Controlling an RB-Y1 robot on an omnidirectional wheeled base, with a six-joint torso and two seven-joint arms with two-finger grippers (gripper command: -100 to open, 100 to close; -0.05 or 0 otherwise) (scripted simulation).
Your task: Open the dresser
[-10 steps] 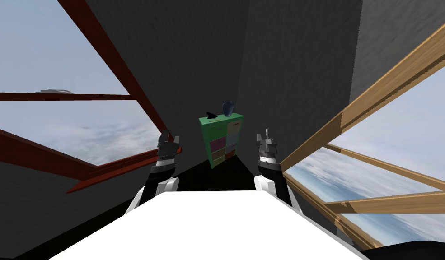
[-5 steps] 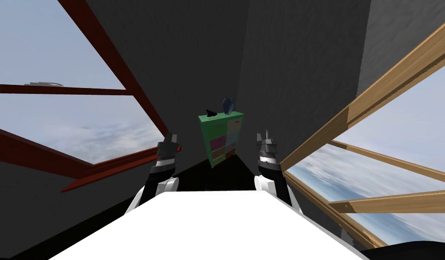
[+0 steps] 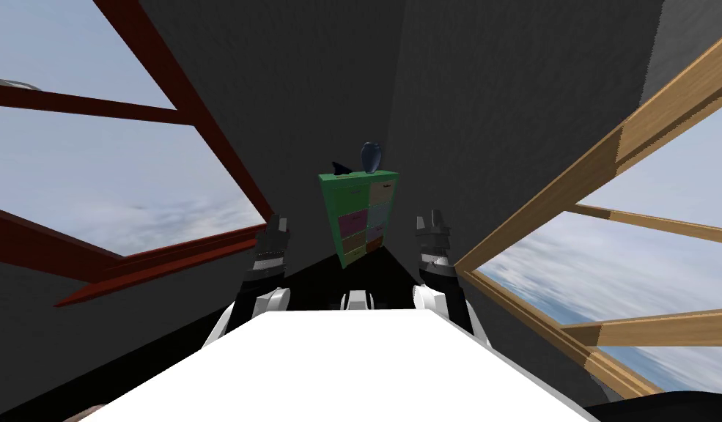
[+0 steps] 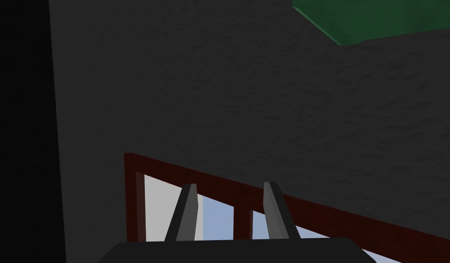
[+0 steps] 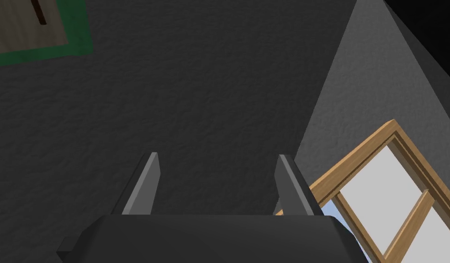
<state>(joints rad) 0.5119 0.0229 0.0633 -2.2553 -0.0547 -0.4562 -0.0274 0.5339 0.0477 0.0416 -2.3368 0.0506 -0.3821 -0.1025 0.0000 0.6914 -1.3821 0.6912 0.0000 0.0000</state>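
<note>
Closer now, my base has advanced: dresser (image 3: 359,216) looms larger, upper centre, drawers apparently shut, approach unfinished | head: vase (image 3: 371,156) on top; left gripper (image 3: 279,219) and right gripper (image 3: 432,215) flank it below, well apart; red window frame (image 3: 168,253) left, wooden window frame (image 3: 572,183) right; nothing between | left wrist: fingers narrowly parted, empty; green corner far beyond | right wrist: fingers spread wide, empty; drawer handle (image 5: 39,11) far beyond
</note>
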